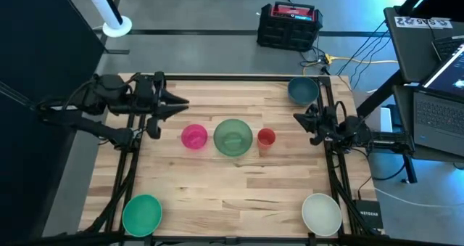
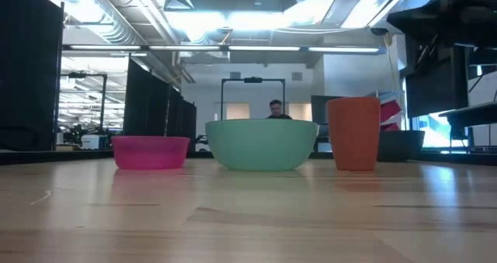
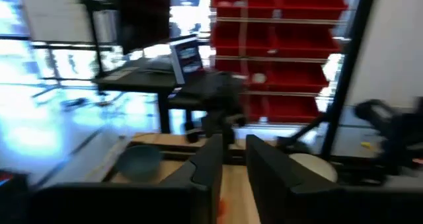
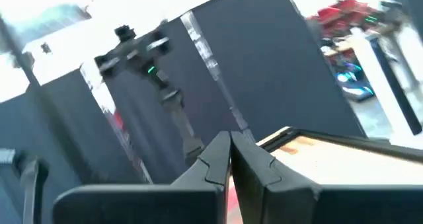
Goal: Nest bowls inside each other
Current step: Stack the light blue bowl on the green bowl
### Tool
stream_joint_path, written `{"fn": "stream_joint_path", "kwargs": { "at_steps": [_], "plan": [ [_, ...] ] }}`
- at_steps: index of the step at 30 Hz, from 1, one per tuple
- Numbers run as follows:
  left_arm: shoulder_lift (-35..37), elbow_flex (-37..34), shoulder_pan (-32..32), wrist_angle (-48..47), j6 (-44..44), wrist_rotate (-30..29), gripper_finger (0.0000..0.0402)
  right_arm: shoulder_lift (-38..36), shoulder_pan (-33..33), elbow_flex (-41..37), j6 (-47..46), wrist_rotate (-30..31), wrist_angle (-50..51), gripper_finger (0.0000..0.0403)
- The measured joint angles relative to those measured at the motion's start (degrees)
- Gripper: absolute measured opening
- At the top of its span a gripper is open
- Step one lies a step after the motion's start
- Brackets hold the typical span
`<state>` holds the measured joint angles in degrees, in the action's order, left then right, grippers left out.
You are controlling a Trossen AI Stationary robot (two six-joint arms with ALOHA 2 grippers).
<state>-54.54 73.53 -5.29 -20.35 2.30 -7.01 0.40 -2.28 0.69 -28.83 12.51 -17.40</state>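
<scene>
Five bowls rest upright on their bases on the wooden table. The small pink one [image 1: 193,136] and the large translucent green one [image 1: 233,137] stand side by side at mid-table. A dark teal bowl [image 1: 302,91] is at the far right corner, a bright green one [image 1: 142,214] at the near left, a white one [image 1: 321,212] at the near right. My left gripper [image 1: 181,104] hovers above the table's left side, pointing level toward the right, its fingers [image 3: 210,159] slightly apart and empty. My right gripper [image 1: 296,119] waits at the right edge, shut and empty.
A small red-orange cup [image 1: 266,138] stands just right of the translucent green bowl. Black frame rails [image 1: 330,166] run along the table's left and right sides. A laptop [image 1: 442,93] sits off the right edge. A person [image 2: 275,108] shows far behind the table.
</scene>
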Motion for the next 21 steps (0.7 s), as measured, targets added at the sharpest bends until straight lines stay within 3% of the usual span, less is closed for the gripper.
{"fn": "stream_joint_path", "kwargs": {
  "at_steps": [3,17,21],
  "plan": [
    [-0.2,0.1,-1.8,-1.3,1.2,4.1,0.0090,0.0,0.0,0.0,-1.8,0.4,0.3,0.0001],
    [-2.1,0.1,-19.6,-41.5,4.9,6.1,0.0116,0.0,0.0,0.0,-8.3,1.4,3.7,0.0001],
    [-4.5,0.1,-25.4,-50.9,13.7,7.6,0.0116,0.0,0.0,0.0,-10.4,1.5,6.5,0.0001]
  ]
}}
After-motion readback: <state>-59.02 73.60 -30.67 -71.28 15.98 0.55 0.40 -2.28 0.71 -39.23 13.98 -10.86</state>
